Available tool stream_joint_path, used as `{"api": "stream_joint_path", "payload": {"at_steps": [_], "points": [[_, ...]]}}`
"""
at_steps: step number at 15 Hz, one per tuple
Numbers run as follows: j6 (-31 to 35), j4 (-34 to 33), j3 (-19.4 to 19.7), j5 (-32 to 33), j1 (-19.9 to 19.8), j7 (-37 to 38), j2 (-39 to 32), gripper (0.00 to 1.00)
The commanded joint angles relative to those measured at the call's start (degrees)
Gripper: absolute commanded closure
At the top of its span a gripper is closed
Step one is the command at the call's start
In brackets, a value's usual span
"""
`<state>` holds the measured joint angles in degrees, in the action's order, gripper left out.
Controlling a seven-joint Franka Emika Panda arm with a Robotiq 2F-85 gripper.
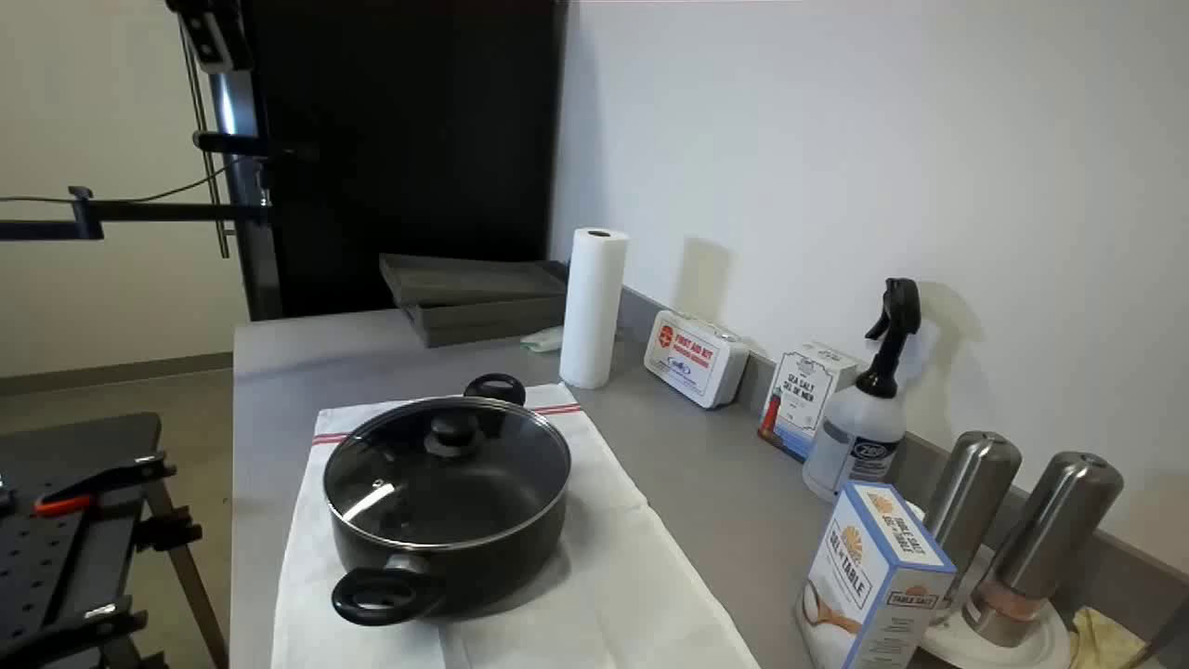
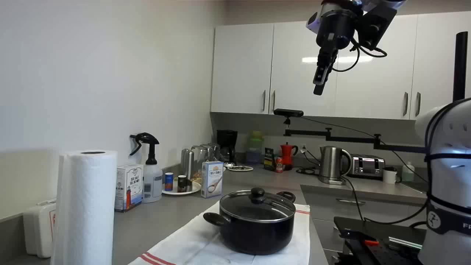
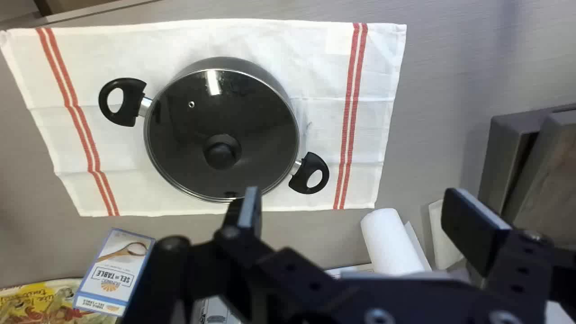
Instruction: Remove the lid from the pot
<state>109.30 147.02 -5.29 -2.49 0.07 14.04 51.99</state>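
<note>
Wrist view: glass lid, one, seated on black pot; gripper, one, spread wide, empty; grasp and lift, I judge, outstanding.

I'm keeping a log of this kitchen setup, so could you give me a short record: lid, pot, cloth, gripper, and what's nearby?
lid: see-through glass, on the pot, not yet removed
pot: black, standing on the cloth
cloth: white, red-striped near both ends
gripper: open, raised higher than the pot, holding nothing
nearby: paper towel roll, upright on the counter; table salt box
</note>
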Motion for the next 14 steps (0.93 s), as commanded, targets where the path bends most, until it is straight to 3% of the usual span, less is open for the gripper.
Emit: {"api": "stream_joint_path", "payload": {"at_steps": [1,14], "points": [[-0.1,-0.1,-0.3,-0.3,-0.5,-0.3,0.0,0.0],[0.2,-0.2,-0.2,-0.2,-0.8,-0.2,-1.2,0.0]]}}
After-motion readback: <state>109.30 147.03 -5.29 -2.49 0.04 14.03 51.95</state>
